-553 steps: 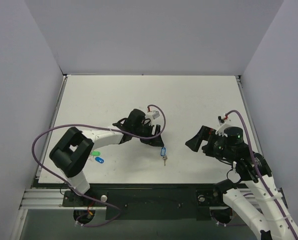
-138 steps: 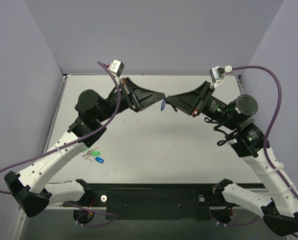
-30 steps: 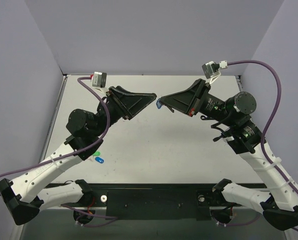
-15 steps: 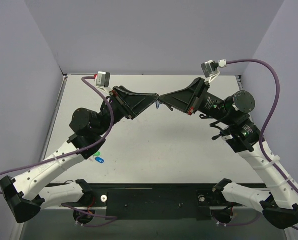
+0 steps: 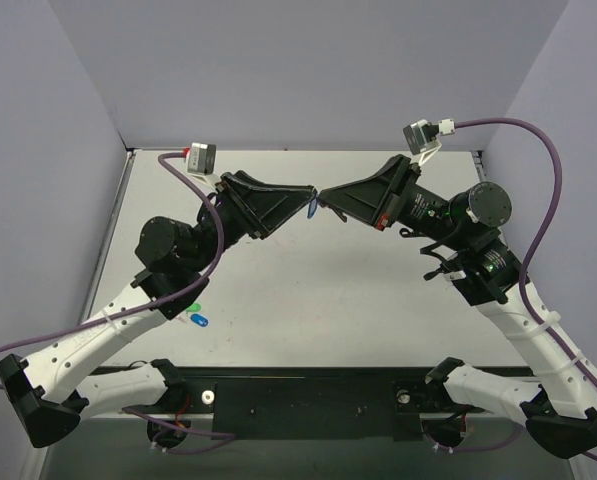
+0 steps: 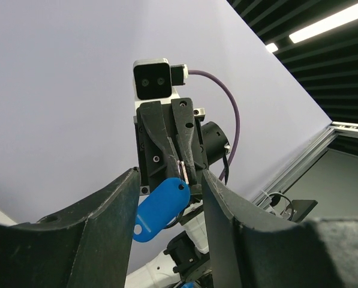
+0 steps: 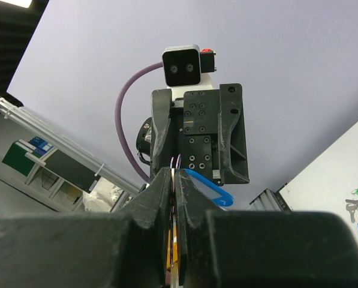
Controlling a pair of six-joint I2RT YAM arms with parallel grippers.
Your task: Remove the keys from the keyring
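- The right hand is pressed shut, and the keyring is pinched by its thin ring.
- The left hand is part open, one finger on each side of the keyring, high above the desk.
- The key cannot be made out.
- Green and blue tags are seen on the desk, close together.

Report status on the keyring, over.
Right gripper shut on keyring, held aloft. Left gripper open, facing it. Key not made out. Nothing blocking.
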